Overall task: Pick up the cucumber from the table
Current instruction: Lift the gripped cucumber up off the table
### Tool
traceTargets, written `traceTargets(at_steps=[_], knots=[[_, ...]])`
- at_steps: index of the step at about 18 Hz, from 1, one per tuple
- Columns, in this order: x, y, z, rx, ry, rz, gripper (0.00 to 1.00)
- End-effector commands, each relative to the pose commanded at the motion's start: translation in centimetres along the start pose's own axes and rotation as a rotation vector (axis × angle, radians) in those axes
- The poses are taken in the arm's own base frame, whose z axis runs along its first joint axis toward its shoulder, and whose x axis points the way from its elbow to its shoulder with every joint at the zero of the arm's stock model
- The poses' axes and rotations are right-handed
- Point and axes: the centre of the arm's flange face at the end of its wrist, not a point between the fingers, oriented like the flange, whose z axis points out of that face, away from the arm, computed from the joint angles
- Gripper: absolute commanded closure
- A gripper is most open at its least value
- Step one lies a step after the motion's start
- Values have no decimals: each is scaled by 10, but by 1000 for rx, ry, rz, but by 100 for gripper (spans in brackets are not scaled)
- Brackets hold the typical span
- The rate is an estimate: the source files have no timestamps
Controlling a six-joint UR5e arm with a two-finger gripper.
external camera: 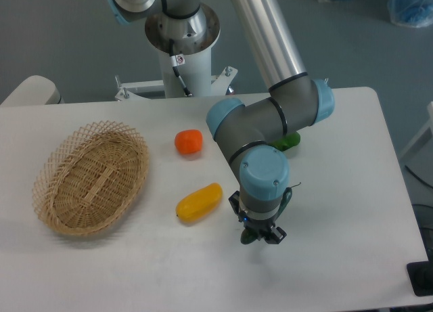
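The cucumber hangs clamped in the pincer, mostly hidden beneath the wrist, over the counter at four o'clock of the yellow vegetable, apparently gripped for lifting.

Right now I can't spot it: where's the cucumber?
The cucumber shows as a dark green end at the gripper, right of the yellow vegetable; the wrist hides its middle.
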Motion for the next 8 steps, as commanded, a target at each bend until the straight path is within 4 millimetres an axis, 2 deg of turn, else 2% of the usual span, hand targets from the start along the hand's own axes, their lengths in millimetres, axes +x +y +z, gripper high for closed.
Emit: traceTargets(at_steps=[8], knots=[[1, -1, 0, -5, -3, 54, 96]])
